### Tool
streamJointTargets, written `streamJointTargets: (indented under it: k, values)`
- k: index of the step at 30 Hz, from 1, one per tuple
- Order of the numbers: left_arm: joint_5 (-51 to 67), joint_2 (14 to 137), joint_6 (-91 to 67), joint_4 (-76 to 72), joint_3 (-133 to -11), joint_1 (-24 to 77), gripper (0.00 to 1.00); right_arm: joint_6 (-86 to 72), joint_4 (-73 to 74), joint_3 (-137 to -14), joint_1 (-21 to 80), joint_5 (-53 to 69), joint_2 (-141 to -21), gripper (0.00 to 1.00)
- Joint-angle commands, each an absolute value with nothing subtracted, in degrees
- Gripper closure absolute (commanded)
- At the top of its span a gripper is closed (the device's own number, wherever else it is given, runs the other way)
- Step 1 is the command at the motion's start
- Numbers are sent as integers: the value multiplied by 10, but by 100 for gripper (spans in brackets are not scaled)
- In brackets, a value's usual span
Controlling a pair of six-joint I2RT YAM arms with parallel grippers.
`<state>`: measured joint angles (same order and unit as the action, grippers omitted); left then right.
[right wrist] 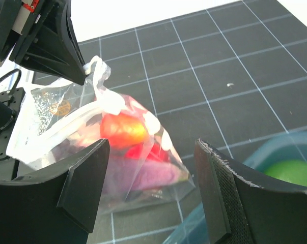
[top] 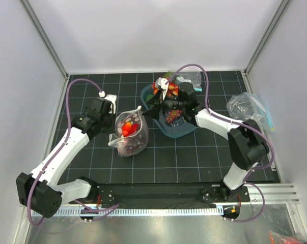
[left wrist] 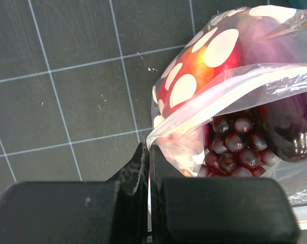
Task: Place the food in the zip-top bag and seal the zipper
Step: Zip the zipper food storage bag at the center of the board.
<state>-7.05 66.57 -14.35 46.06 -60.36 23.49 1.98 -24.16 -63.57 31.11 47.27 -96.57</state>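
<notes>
Zip-top bag: mouth edge clamped in closed left pincer, tomato and grapes inside. Right pincer wide apart, empty, just beside bag. Loading step, probably; next, grasp bag's mouth edge with right pincer.

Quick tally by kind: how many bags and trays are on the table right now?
dotted zip-top bag: 1
plain clear bags: 2
blue tray: 1
Total: 4
</notes>
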Motion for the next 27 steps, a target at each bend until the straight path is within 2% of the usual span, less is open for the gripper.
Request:
streamJointTargets:
  k: [1,6,9,10,11,13,14,16,20,21,23,27]
  values:
    - [-89,649,-131,442,-601,232,100,13,-327,-673,317,519,-987,27]
    - [-93,635,-130,434,-596,232,100,1,-372,-692,335,540,-1013,27]
    - [-95,638,-129,434,-598,233,100,1,-365,-708,351,549,-1029,36]
    - [-93,639,-130,434,-599,232,100,1,-363,-709,354,551,-1031,41]
    - [-93,639,-130,434,-599,232,100,1,-361,-708,357,553,-1032,54]
    - [-92,639,-130,435,-600,232,100,1,-360,-699,358,549,-1027,67]
    - [-93,638,-130,435,-600,232,100,-11,-364,-692,359,542,-1021,82]
    - [-86,630,-128,436,-602,232,96,-20,-385,-657,359,519,-995,98]
    - [-71,603,-132,434,-607,232,84,-44,-412,-583,362,462,-930,99]
    - [-61,596,-134,433,-610,232,77,-43,-398,-575,365,449,-896,99]
    - [-45,575,-139,426,-612,232,72,-26,-333,-560,376,405,-860,99]
    - [-3,548,-146,411,-621,234,56,20,-226,-553,409,342,-781,99]
